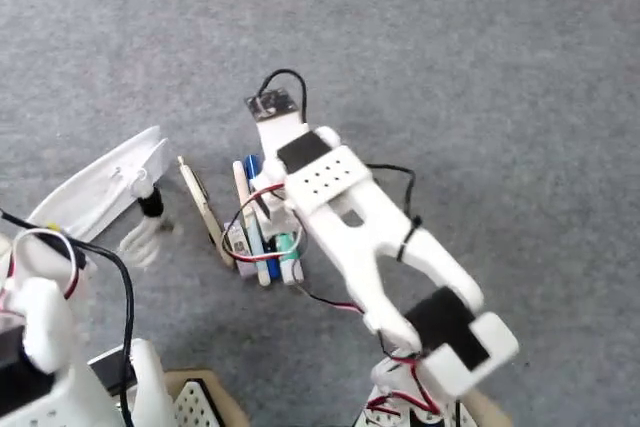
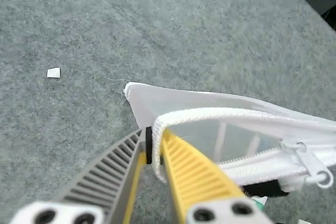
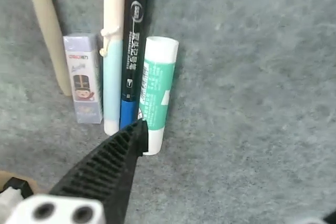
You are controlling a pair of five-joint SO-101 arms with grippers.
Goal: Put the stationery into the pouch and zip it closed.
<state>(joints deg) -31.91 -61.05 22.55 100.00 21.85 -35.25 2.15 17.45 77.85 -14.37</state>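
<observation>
The left gripper (image 2: 151, 142) pinches the pouch (image 2: 210, 103) by its edge. The right gripper (image 3: 220, 171) hangs spread over the glue stick (image 3: 157, 87), beside the marker (image 3: 134, 51).

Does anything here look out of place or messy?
Mostly tidy: the stationery lies in a neat row. One stray thing: a small white scrap lying alone on the grey table, apart from the pouch, which the left pincer grips by its loop.
</observation>
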